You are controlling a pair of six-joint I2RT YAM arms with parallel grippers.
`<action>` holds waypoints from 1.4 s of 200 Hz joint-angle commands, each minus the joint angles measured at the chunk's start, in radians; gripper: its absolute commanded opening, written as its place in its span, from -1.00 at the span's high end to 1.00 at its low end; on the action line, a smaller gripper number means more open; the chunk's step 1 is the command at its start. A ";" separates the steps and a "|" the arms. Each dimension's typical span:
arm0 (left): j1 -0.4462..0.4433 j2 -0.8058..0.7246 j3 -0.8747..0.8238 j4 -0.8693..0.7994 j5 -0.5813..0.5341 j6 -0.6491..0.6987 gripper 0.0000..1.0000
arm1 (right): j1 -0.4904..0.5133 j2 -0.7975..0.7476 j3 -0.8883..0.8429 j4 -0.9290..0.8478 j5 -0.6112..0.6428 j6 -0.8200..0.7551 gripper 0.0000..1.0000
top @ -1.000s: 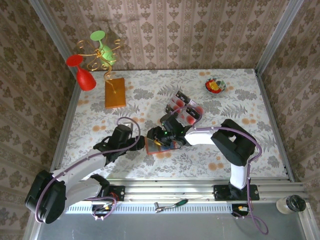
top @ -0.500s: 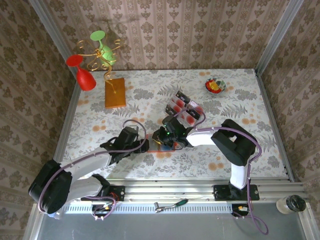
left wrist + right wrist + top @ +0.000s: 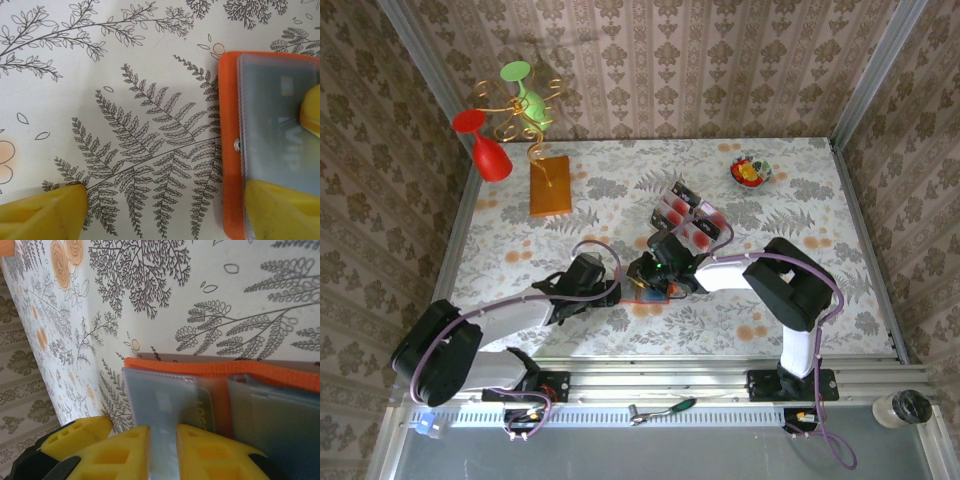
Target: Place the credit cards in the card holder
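The orange card holder (image 3: pixel 642 297) lies open on the tablecloth at the front middle, its grey-blue sleeves facing up (image 3: pixel 230 150) (image 3: pixel 200 367). My left gripper (image 3: pixel 607 292) (image 3: pixel 165 200) is open over the holder's left edge. One of its yellow fingers (image 3: pixel 280 210) rests on the sleeve and the other on the cloth. My right gripper (image 3: pixel 657 277) (image 3: pixel 163 432) is part open over a sleeve of the card holder, and a strip of that sleeve shows in the narrow gap between its pads. The credit cards (image 3: pixel 695 232), red and black, lie in a bunch just behind the grippers.
An orange-brown block (image 3: pixel 550 185) carries a gold wire stand with a red glass (image 3: pixel 488 152) and a green glass (image 3: pixel 525 92) at the back left. A small bowl (image 3: pixel 751 172) sits at the back right. Papered walls close in three sides of the table.
My left gripper has slid right up to the card holder's left edge. The right gripper's jaws have closed in on the sleeve.
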 commanded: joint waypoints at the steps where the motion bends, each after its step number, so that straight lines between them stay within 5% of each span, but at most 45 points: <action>1: -0.015 0.035 0.027 -0.012 -0.022 0.011 -0.65 | -0.010 -0.062 0.038 -0.098 0.012 -0.090 0.54; 53: -0.026 0.090 0.045 -0.022 -0.029 0.009 -0.57 | -0.017 -0.092 0.153 -0.374 0.065 -0.321 0.57; 104: -0.029 0.074 0.041 -0.017 -0.024 0.004 -0.57 | -0.017 -0.033 0.207 -0.463 0.075 -0.427 1.00; 197: -0.029 0.006 0.082 -0.070 -0.028 0.024 -0.82 | -0.016 0.082 0.238 -0.462 0.009 -0.474 1.00; 280: -0.026 0.108 0.115 -0.079 -0.069 0.054 -0.84 | -0.015 0.074 0.229 -0.457 0.008 -0.469 1.00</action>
